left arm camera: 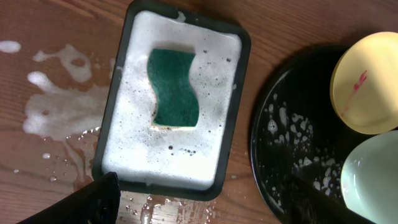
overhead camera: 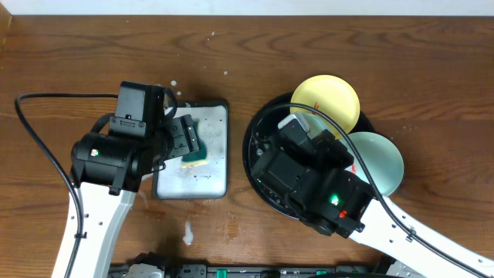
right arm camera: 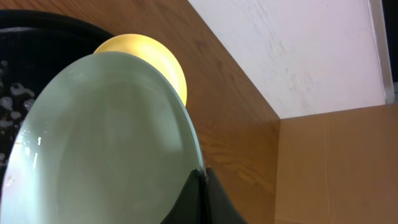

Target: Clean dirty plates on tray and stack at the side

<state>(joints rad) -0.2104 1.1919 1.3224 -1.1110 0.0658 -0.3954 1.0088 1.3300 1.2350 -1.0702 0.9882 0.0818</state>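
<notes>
At 3 o'clock on the black tray [left arm camera: 267, 143] sits the mint green plate [overhead camera: 382, 162], its outer edge hanging past the tray's rim. The right gripper [right arm camera: 204, 186] is clenched on a second mint green plate's rim, both dark fingertips pinching the edge in the right wrist view. Can't tell if the plate is lifted off the tray or resting on it. The yellow plate [overhead camera: 332, 96] lies at about 1 o'clock on the black tray, also overhanging the rim, just beside the mint one at its 11 o'clock, and has a red smear [left arm camera: 357, 84] near the middle. White suds dot the black tray's surface. At 9 o'clock from the black tray, near but apart from it, is the white rectangular tray [overhead camera: 208, 181] with a dark rim, filled with foam. A green sponge [left arm camera: 174, 87] lies flat in its middle. The left gripper [overhead camera: 187, 139] hovers over that sponge with jaws spread, released, grasping nothing. Foam [left arm camera: 56, 106] is spilled on the wooden table [overhead camera: 77, 46] at 9 o'clock from the white tray. The right wrist view also shows a white wall [right arm camera: 298, 50] and a cardboard box [right arm camera: 336, 168] behind the plates.
</notes>
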